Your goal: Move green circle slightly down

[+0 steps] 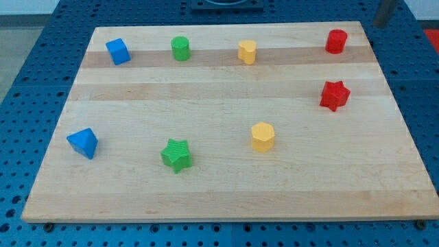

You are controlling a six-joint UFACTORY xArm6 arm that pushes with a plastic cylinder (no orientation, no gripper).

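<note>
My tool's rod shows only at the view's top right corner, off the table; its tip cannot be seen, so its state is unclear. The green circle stands near the top edge, between the blue cube and a yellow block, well apart from the rod.

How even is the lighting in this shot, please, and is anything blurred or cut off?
Camera view: soft, even light on the wooden board, no glare; the green circle and green star cast only faint shadows. The dark rod at the view's top right is blurred and cropped; my tip isn't clearly visible.
</note>
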